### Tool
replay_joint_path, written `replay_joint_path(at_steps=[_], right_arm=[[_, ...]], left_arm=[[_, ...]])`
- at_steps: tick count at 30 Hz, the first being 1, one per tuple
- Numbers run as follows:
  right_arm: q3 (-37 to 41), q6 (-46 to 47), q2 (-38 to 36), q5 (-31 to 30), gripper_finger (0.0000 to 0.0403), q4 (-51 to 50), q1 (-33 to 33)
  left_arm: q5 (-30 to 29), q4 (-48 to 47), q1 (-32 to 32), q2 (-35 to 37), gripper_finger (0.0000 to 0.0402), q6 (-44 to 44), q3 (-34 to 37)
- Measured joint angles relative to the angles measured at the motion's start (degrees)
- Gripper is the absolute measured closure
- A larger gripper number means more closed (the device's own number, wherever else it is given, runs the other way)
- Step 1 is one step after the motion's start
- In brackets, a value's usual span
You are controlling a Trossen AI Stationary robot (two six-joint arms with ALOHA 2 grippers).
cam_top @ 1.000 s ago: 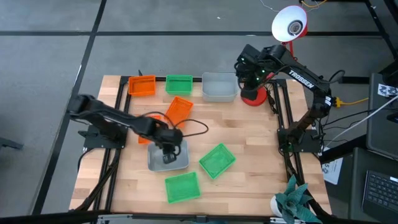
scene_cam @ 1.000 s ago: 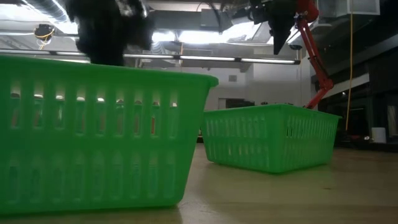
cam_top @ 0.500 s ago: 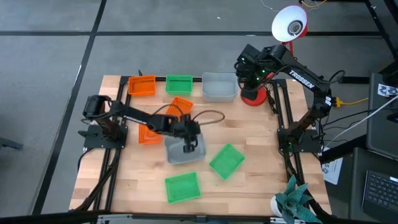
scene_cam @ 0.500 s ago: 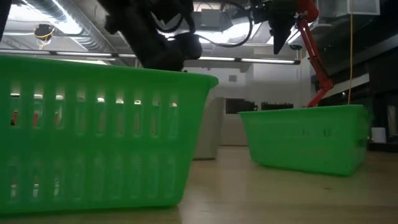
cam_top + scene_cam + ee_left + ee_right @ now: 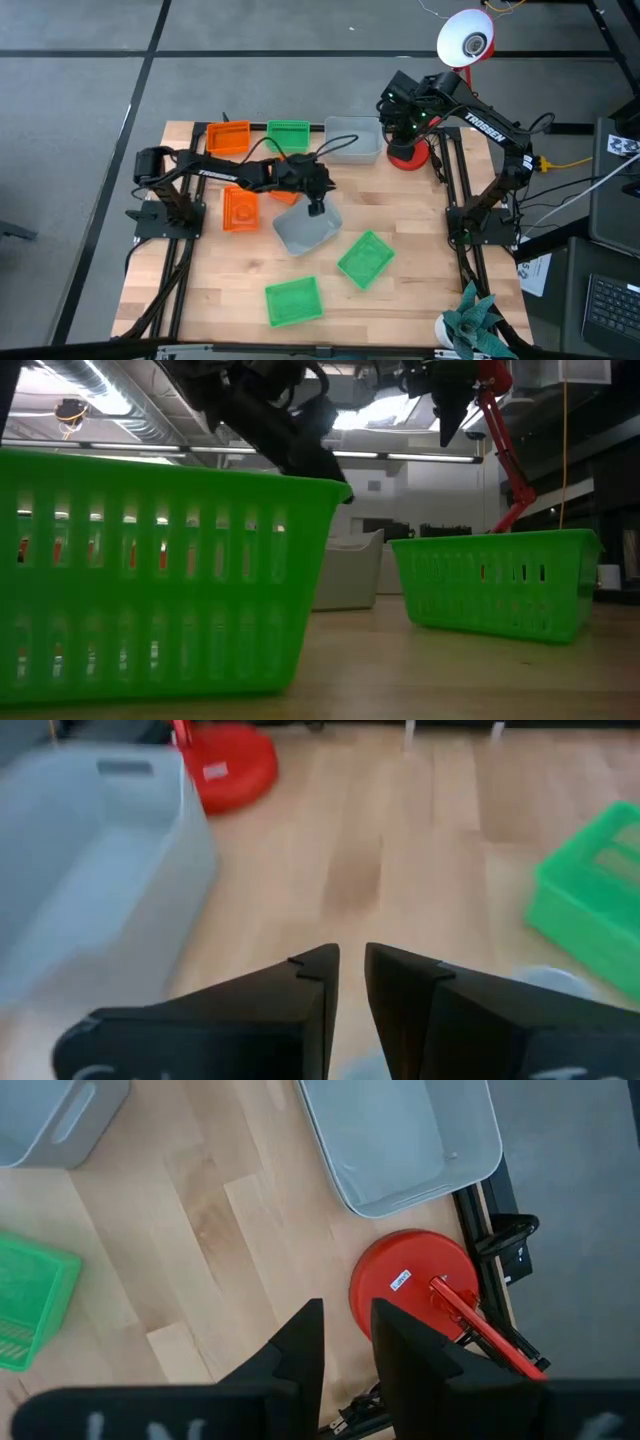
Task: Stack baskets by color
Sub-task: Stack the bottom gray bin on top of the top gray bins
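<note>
My left gripper [image 5: 315, 207] reaches out over mid-table and is almost shut, empty, above a translucent grey basket [image 5: 305, 232], which stands flat on the table in the low view [image 5: 350, 570]. A second grey basket [image 5: 352, 140] stands at the far edge with a green one [image 5: 288, 135] and an orange one [image 5: 228, 138]. Two green baskets [image 5: 365, 258] [image 5: 293, 300] rest near the front. Another orange basket [image 5: 240, 208] lies left of the arm, and a third [image 5: 290, 185] is half hidden under it. My right gripper [image 5: 405, 120] hangs open, high above the lamp base. My left gripper is in the air above the grey basket, slanting down from the table's left. The fingers [image 5: 310, 985] stand almost together in the wrist view. The basket sits flat on the table, turned at an angle.
A desk lamp stands on its red base [image 5: 408, 155] at the far right, beside the far grey basket. Bare wood lies between the nearer grey basket and the far row, and along the right side of the table [image 5: 420, 230].
My left gripper has swung toward the table's right and far edge and tipped from pointing down to nearer level. The grey basket has gone with it, turning about. On the way it pushed the nearby green basket toward the right edge.
</note>
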State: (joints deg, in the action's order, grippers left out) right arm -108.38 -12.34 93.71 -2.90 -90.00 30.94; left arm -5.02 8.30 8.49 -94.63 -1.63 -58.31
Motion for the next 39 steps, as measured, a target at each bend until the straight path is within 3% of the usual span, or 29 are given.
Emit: replay_joint_path(at_steps=[3,6,11,13,15,18,20,24,28,35,39], right_arm=[[0.0,-0.09,0.0,0.0,0.0316,0.0,0.0],[0.0,-0.64,0.0,-0.02,0.0316,0.0,0.0],[0.0,-1.97,0.0,-0.02,0.0316,0.0,0.0],[0.0,-2.1,0.0,-0.02,0.0316,0.0,0.0],[0.02,-2.12,0.0,-0.02,0.0316,0.0,0.0],[0.02,-2.12,0.02,-0.02,0.0316,-0.02,0.0],[0.02,-2.06,0.02,-0.02,0.0316,-0.02,0.0],[0.02,-1.75,0.02,-0.02,0.0316,-0.02,0.0],[0.02,-1.68,0.02,-0.02,0.0316,0.0,0.0],[0.02,-1.66,0.02,-0.02,0.0316,0.08,0.0],[0.02,-1.66,0.02,-0.02,0.0316,0.11,0.0]], left_arm=[[-0.4,-16.06,-2.43,3.96,0.0357,9.85,-1.96],[-4.4,-35.18,-7.2,4.97,0.036,21.51,-5.59],[-5.35,-65.96,-16.94,5.64,0.039,42.58,-15.19],[-5.72,-72.85,-20.5,5.57,0.0398,49.81,-17.3],[-3.63,-73.62,-22.84,5.44,0.0399,54.76,-17.21],[5.5,-73.01,-23.93,4.53,0.0401,58.07,-13.59],[6.53,-72.11,-23.56,2.75,0.0401,58.2,-10.84],[2.21,-72.22,-21.22,0.46,0.0401,53.49,-8.78],[-5.2,-66.31,-17.26,-0.61,0.0401,46.33,-8.85],[-7.7,-52.75,-9.02,-4.21,0.0401,28.9,-8.89],[-8.15,-42.6,-4.11,-7.45,0.0401,23.64,-8.86]])
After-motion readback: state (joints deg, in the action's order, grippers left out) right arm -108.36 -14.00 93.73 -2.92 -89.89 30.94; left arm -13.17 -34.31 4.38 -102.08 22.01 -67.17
